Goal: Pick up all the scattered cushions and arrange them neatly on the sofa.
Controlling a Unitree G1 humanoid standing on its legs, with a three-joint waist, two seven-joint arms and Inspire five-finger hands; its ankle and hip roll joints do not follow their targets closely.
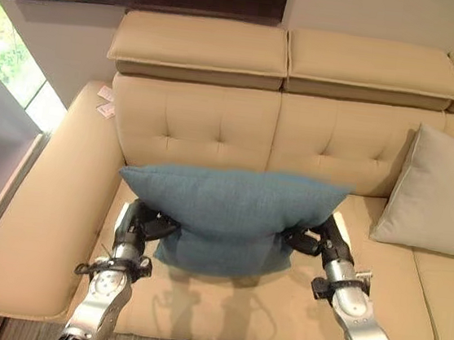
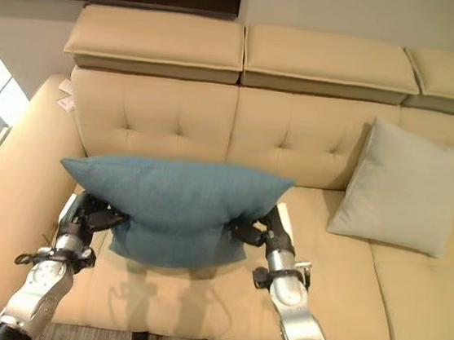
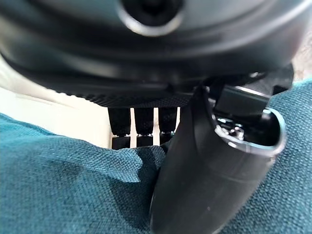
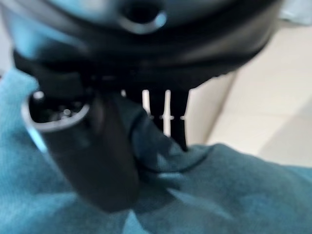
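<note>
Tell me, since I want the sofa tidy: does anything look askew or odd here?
The teal cushion is not set down yet: the left hand and right hand pinch its ends above the sofa seat, so it sags. The grey cushion leans slightly tilted against the backrest.

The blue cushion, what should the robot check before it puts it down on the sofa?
1. Left hand gripping the blue cushion: ok, thumb pinches the cloth in the left wrist view.
2. Right hand gripping it: ok.
3. Cushion level between both hands: ok.
4. Sofa seat under the cushion free: ok.
5. Grey cushion out of the way: ok, it leans on the backrest further right.
6. Cushion touching the seat: cannot tell.
</note>
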